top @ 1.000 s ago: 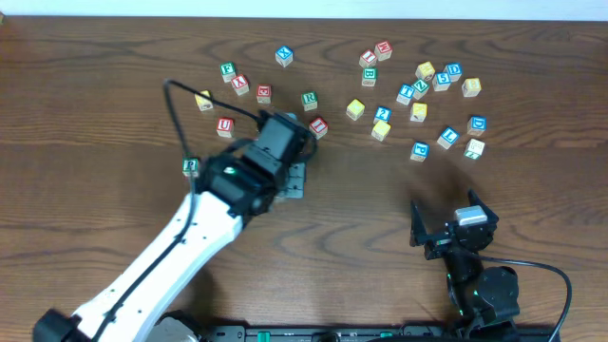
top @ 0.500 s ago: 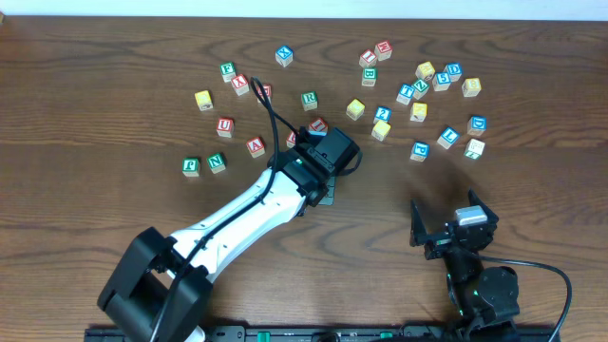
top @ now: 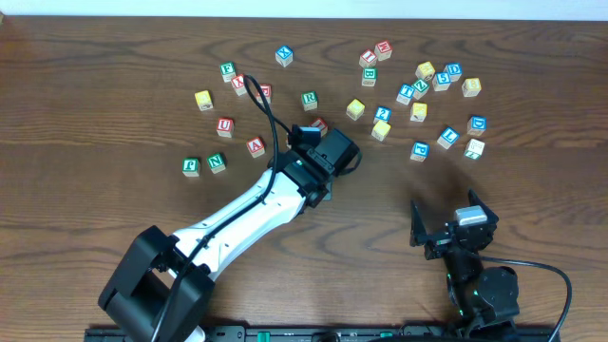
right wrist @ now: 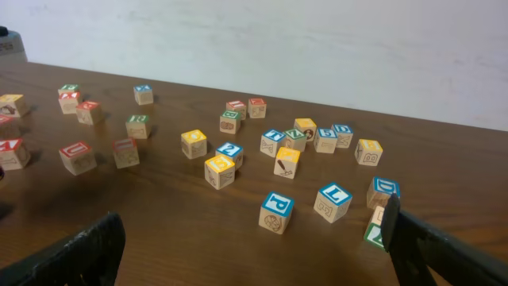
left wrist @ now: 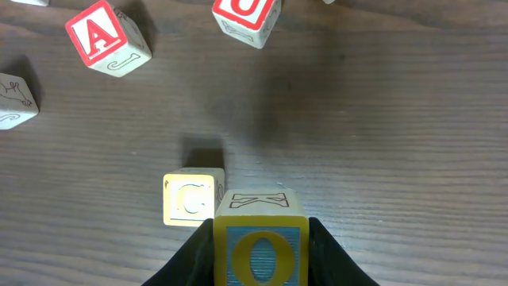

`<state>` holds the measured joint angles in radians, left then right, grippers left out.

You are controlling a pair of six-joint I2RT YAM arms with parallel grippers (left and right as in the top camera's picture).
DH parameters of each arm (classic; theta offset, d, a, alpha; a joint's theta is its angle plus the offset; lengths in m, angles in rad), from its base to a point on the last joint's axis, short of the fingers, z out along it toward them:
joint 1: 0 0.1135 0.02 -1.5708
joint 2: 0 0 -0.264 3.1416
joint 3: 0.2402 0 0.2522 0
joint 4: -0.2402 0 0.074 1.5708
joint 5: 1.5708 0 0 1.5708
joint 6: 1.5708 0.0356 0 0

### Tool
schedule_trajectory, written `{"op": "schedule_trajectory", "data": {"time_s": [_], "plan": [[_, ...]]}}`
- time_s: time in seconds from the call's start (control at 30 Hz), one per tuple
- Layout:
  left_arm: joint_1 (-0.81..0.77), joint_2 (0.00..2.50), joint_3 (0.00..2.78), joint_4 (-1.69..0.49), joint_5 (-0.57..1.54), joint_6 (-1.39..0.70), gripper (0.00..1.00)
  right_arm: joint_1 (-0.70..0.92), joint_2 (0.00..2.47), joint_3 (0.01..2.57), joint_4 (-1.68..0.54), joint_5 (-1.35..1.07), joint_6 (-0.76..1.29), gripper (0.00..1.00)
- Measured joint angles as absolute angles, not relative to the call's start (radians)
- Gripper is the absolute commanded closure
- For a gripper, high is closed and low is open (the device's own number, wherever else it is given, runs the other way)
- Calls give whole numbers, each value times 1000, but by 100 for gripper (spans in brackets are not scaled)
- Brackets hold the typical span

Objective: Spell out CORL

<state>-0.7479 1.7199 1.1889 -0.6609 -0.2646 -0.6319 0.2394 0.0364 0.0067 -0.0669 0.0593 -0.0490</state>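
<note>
Cubes with printed letters are lying scattered over the far part of the worktop [top: 114,209]. Starting at the left, my left arm has been swinging rightward over the last second. It is moving away from the red-lettered cubes on that side toward the middle, and is now all but settling there. Through its wrist camera, a red A cube [left wrist: 107,36] is sitting well off to the upper left. Lower down, the yellow C cube [left wrist: 190,199] is resting alone on bare wood. Just to its right, my left hand [left wrist: 260,260] is staying clenched on the O cube [left wrist: 260,230], a yellow letter on a blue panel facing the camera. Its edge is overlapping the C in view, and I cannot tell whether it is touching down yet. I am judging that the second letter is arriving at its place, so lowering it and letting go comes next. Beyond the arm, the green R cube [top: 310,99] is waiting unfetched, and further right so is the blue L cube [top: 448,137]. At the far right, my right hand [top: 445,226] is resting spread wide, grasping nothing, unchanged.
</note>
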Motion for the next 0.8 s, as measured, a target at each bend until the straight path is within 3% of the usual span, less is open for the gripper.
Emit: {"op": "schedule_trajectory", "data": {"time_s": [0.8], "plan": [[-748, 1779, 1111, -552, -268, -633, 91, 239, 36, 7, -67, 59, -49, 1]]}}
